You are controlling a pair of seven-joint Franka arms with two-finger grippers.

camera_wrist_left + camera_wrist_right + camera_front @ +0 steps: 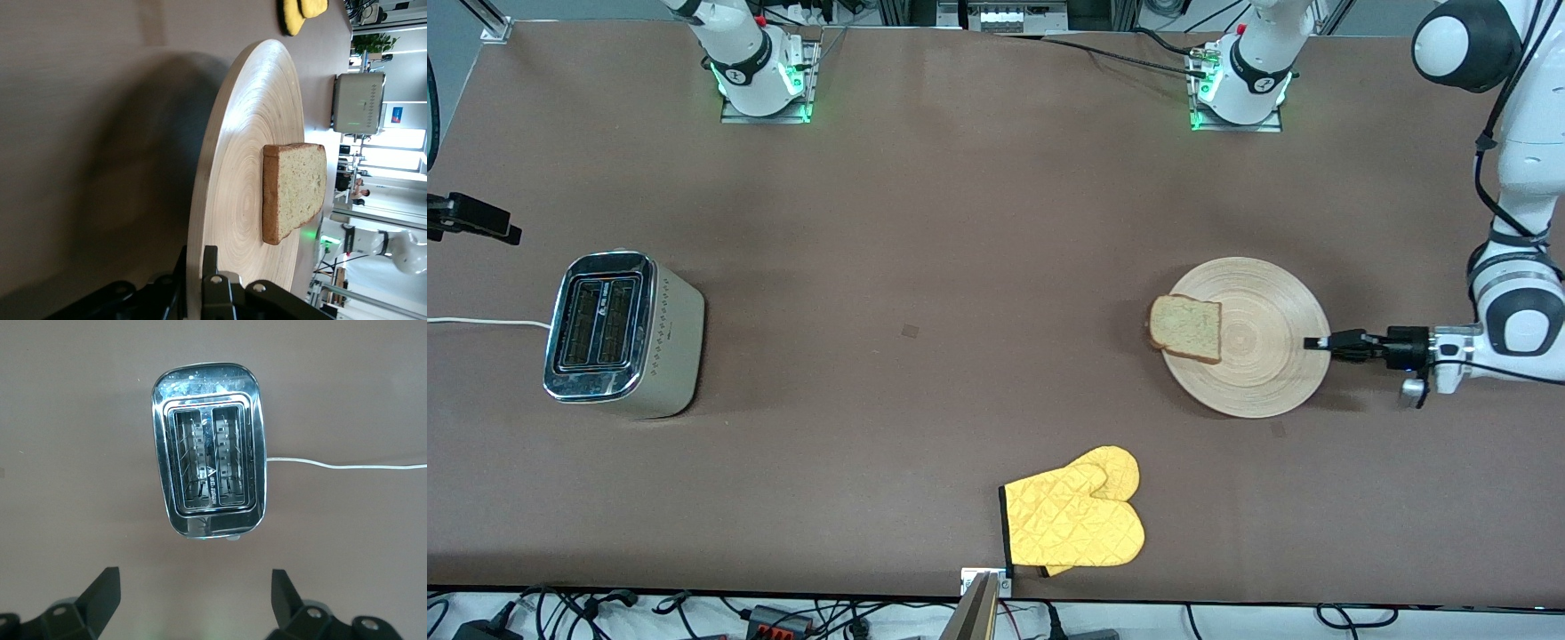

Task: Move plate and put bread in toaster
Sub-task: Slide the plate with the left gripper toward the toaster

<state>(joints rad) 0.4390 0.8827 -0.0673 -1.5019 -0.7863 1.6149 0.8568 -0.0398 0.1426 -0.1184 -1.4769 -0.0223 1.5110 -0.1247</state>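
Observation:
The round light-wood plate (1263, 373) is held above the table toward the left arm's end, and the slice of bread (1187, 327) rests on its edge that faces the toaster. My left gripper (1316, 343) is shut on the plate's rim at the edge away from the bread. In the left wrist view one finger sits on top of the plate (247, 167) and one under it, with the bread (293, 187) farther along. The chrome toaster (618, 333) stands at the right arm's end. My right gripper (193, 580) hangs open and empty above the table beside the toaster (210, 470), whose two slots are empty.
A yellow quilted oven mitt (1076, 520) lies near the table's front edge, nearer to the front camera than the plate. The toaster's white cord (480, 322) runs off toward the table's end. Brown tabletop stretches between the toaster and the plate.

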